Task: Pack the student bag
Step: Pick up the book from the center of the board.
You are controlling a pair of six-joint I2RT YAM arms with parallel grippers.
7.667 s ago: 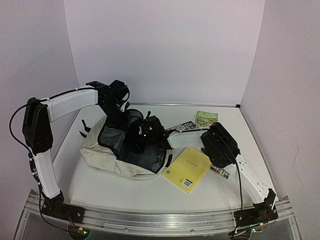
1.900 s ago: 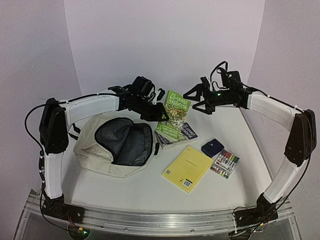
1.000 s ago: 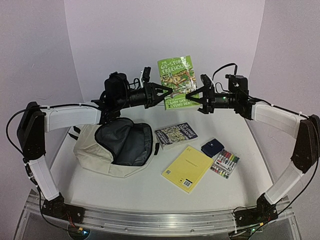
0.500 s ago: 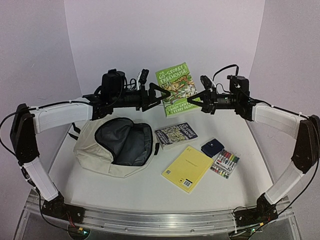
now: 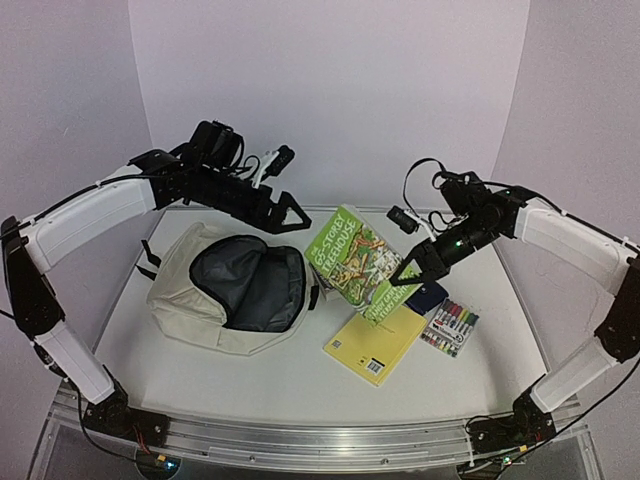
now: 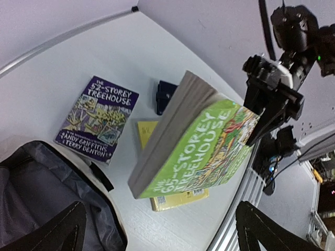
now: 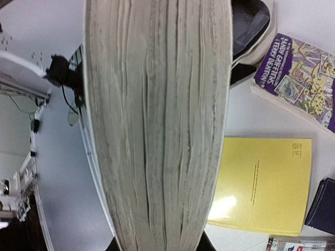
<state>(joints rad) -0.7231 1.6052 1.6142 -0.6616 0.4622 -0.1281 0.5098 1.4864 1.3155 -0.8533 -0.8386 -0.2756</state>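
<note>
Right gripper [image 5: 410,268] clamps thick green paperback book [image 5: 355,262] in mid-air.
Large cream fabric backpack [image 5: 195,312] lies open on white table [image 5: 250,390], left of the book; left gripper [image 5: 292,214] stands wide, raised beyond its far right corner.

From above, the green book [image 5: 352,262] hides the cover of the purple book [image 7: 301,78] and part of the navy pouch [image 5: 431,294], while at the right wrist its page edge blocks most of the right hand [image 5: 418,266] and the frame crops the marker pack [image 7: 293,244].

High rear view over whole table [image 5: 250,385], two wrist views close, sharing green book [image 6: 204,151]
</note>
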